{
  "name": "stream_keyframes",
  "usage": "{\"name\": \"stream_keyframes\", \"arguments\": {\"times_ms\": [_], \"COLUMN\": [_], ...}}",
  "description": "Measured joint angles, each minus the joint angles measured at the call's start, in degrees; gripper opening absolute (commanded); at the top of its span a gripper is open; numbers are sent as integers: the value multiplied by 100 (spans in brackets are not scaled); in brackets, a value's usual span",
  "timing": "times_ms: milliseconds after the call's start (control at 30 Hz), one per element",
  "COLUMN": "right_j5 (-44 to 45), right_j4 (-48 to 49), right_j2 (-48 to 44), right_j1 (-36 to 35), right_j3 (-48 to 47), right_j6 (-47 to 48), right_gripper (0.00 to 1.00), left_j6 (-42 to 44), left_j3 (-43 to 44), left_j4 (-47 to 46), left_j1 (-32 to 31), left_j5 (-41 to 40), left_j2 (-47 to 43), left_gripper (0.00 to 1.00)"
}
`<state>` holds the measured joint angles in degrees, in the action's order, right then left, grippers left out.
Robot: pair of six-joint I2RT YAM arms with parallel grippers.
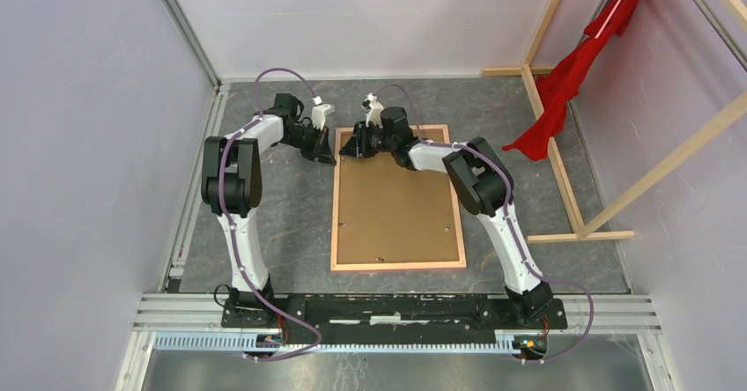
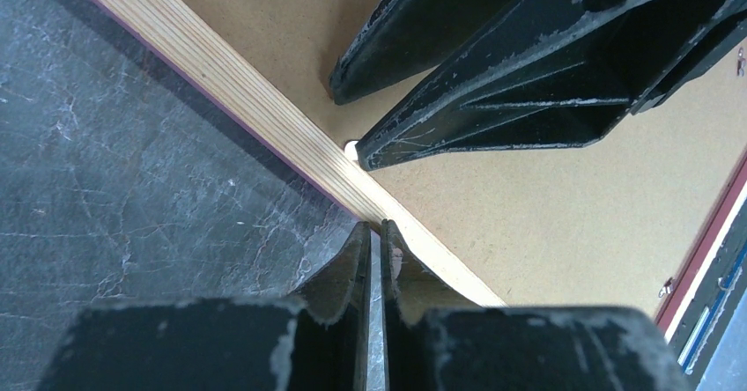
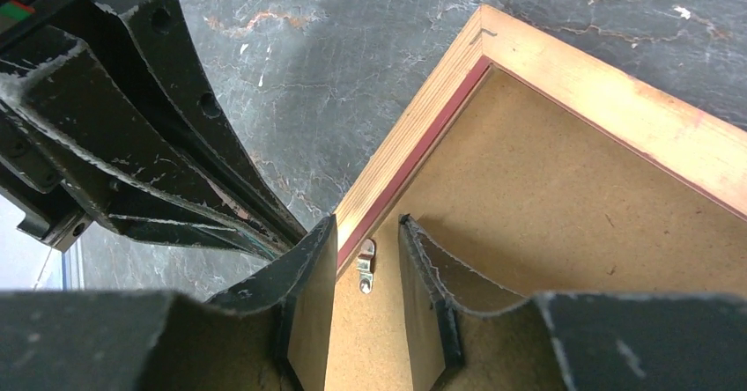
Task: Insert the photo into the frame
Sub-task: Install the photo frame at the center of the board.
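The frame [image 1: 336, 215] lies face down on the dark table, its pale wood back up, with pink showing on the inner lip [image 3: 414, 166]. The photo's brown hardboard back [image 1: 396, 210] fills it; the picture side is hidden. My left gripper [image 2: 374, 225] is shut with nothing in it, its tips against the outer side of the frame's left rail [image 2: 220, 74] near the far corner. My right gripper [image 3: 368, 221] is open just inside that rail. Its fingers straddle a small metal clip [image 3: 366, 263] on the hardboard [image 3: 564, 224] without touching it.
The two grippers are close together, with the left fingers [image 3: 176, 162] right beside the right one. Bare wooden beams [image 1: 564, 171] and a red cloth [image 1: 581, 65] stand at the right. White walls close in the table, and a metal rail [image 1: 396, 307] runs along the near edge.
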<state>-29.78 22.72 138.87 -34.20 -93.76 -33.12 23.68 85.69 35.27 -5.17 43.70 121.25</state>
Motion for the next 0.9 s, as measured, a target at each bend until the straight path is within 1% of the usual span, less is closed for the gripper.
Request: {"name": "stream_keyframes", "arguments": {"times_ms": [433, 700, 900], "right_j5": [57, 81, 83], "right_j4": [-166, -234, -297], "right_j2": [-24, -269, -289], "right_j1": [-101, -170, -184], "right_j3": [-50, 275, 269], "right_j6": [374, 472, 514], "right_gripper": [38, 38, 37], "left_j6": [0, 0, 0], "left_j3": [13, 20, 20], "left_j4": [17, 24, 26], "left_j1": [-7, -7, -7], "left_j5": [-11, -11, -11], "left_j2": [0, 2, 4], "left_gripper": [12, 11, 12]}}
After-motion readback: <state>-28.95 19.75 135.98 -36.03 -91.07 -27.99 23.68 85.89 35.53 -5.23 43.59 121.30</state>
